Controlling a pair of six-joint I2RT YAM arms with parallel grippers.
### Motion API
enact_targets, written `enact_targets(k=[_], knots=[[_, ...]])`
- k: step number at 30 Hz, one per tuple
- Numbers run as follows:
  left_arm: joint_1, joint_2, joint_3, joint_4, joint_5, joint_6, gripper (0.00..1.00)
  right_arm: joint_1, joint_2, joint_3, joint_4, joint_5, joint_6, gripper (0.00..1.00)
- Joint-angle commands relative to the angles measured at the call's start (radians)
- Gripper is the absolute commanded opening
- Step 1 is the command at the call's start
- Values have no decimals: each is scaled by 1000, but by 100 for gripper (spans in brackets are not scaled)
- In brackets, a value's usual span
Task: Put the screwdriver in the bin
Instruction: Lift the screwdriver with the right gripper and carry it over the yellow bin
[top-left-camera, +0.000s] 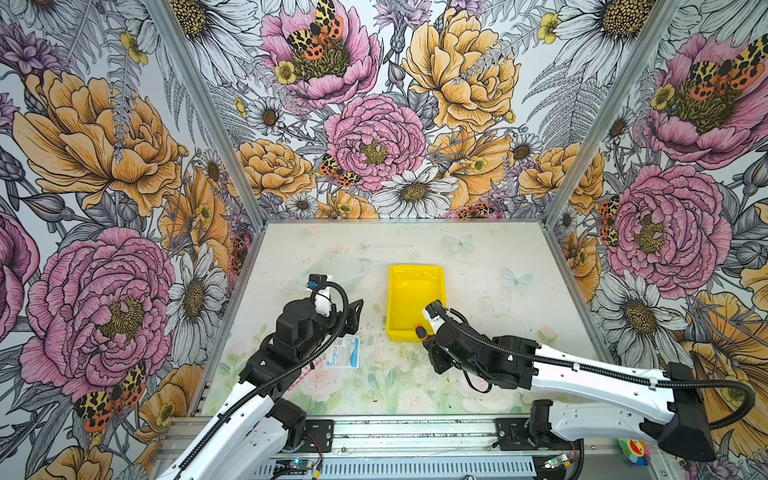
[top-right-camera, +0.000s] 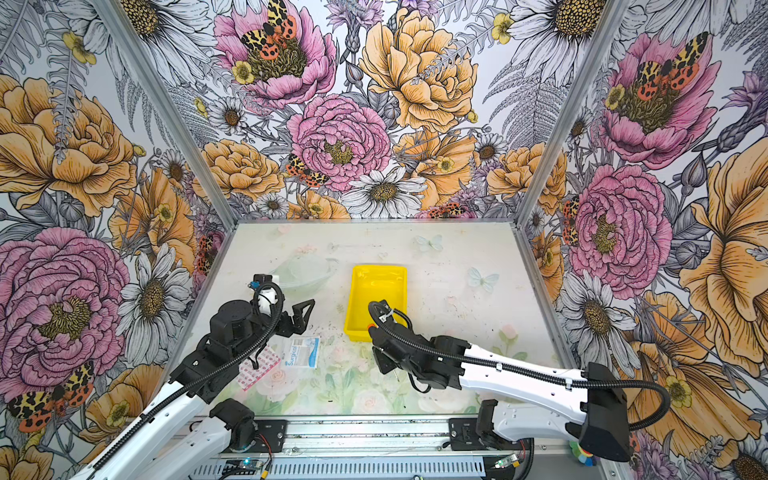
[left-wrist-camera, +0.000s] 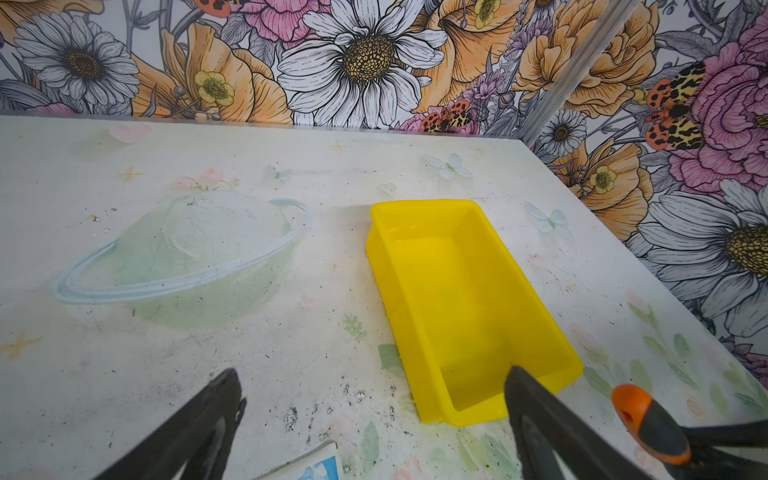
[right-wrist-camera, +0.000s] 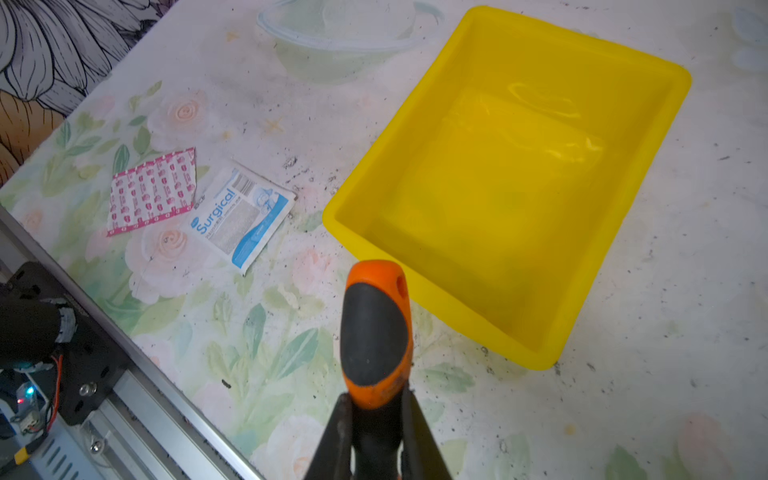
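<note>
Screwdriver (right-wrist-camera: 376, 332): the orange-and-black handle fills the near part of the right wrist view, its butt end pointing toward the bin; the shaft is hidden behind the claw there.
Right claw (right-wrist-camera: 376, 411): clenched on the screwdriver's handle, one finger pressed to each side of it.
Screwdriver's place: outside the bin, just beside its near right corner in both top views; in the left wrist view the screwdriver (left-wrist-camera: 652, 424) shows clear of the yellow wall. Whether its tip touches the counter cannot be told.
Bin (right-wrist-camera: 415, 137): bright yellow, low-walled, nothing inside; it stands mid-counter in both top views.
Left claw (left-wrist-camera: 374, 374): released, jaws spread wide with nothing between them; it hovers left of the bin (top-left-camera: 409, 299).
Surgical packet (right-wrist-camera: 241, 216): white and blue, flat on the counter, left of the bin's near end and near the left claw (top-left-camera: 353, 311).
Pink packet (right-wrist-camera: 151, 191): pink-patterned and flat, just beside the Surgical packet on the side away from the bin, partly under the left arm in both top views.
Counter (right-wrist-camera: 665, 291): pale floral print, scuffed with dark specks near the bin.
</note>
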Motion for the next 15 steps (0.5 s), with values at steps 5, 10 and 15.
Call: enact_targets(k=[5,10,15], knots=[[8,26,11,63,169,28,99,-164,109,152,2,-44,-50,0],[3,80,19,102,272,42,99,-249,208,227,4,-39,-85,0],[-17,151,30,131,310,52,99,-310,320,301,20,-37,-121,0]])
